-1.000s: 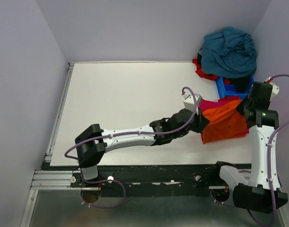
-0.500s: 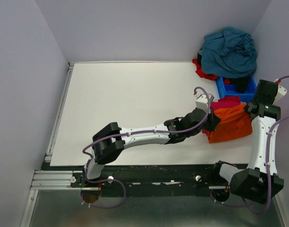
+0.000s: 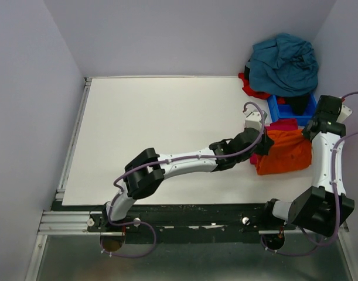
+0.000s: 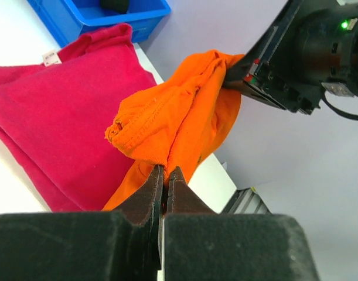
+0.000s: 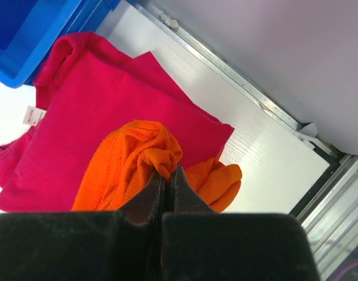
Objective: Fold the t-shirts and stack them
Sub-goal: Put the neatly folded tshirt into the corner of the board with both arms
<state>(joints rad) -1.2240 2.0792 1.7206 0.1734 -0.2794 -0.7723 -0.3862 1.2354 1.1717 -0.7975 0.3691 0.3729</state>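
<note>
Rightward goes the left arm: its elbow and wrist now reach further toward the right side than a second ago. The right arm has drawn back to stand along the right edge. Between them the orange t-shirt is still spread about as wide as before.

Biggest thing on show is the white table, with the shirts crowded into its right side. Up in the far right corner the teal-blue t-shirt sits in a loose heap. It is piled over the far end of the blue plastic bin, and a red t-shirt pokes out from under its left side.

Just in front of the bin lies the magenta-red t-shirt, flat on the table. The orange one rests over its near part, so from above only a strip of magenta shows.

Now the grips. The left gripper is pinched tight on a stitched edge of the orange cloth, which rises in a crumpled fold above the fingers. The right gripper is clamped just as firmly on another bunch of the same shirt. From the left wrist, the fabric stretches from one set of fingers up to the other, raised above the magenta shirt.

Smallest detail: a white label at the magenta shirt's collar, close to the bin.
</note>
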